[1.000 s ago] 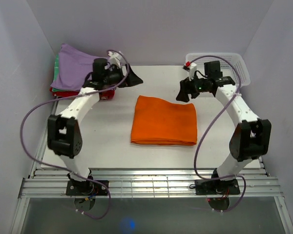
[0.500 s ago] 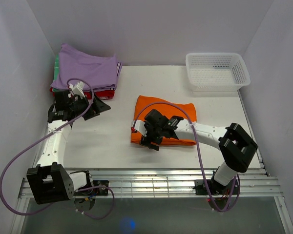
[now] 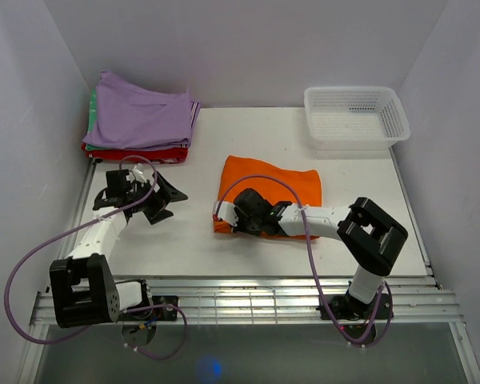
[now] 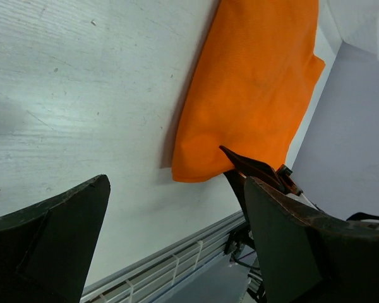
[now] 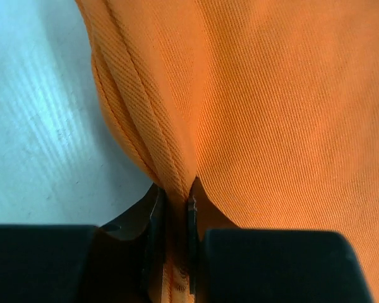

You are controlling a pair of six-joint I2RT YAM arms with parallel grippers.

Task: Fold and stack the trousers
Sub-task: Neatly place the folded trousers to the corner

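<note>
Lilac cloth tops the pile of folded garments [image 3: 140, 120] at the back left corner, and nothing has been added to it yet. The left gripper [image 3: 170, 204] has swung down from the back and now hangs low over the bench [image 3: 160, 240], jaws wide apart and empty, facing the trousers [image 3: 272, 188]. These lie unmoved in the middle, folded into a rectangle. The right gripper [image 3: 228, 216] has come across from the basket [image 3: 352, 90] and has just closed on the folded edge at their near left corner. I judge that folding is finished and that the carry to the pile begins.
</note>
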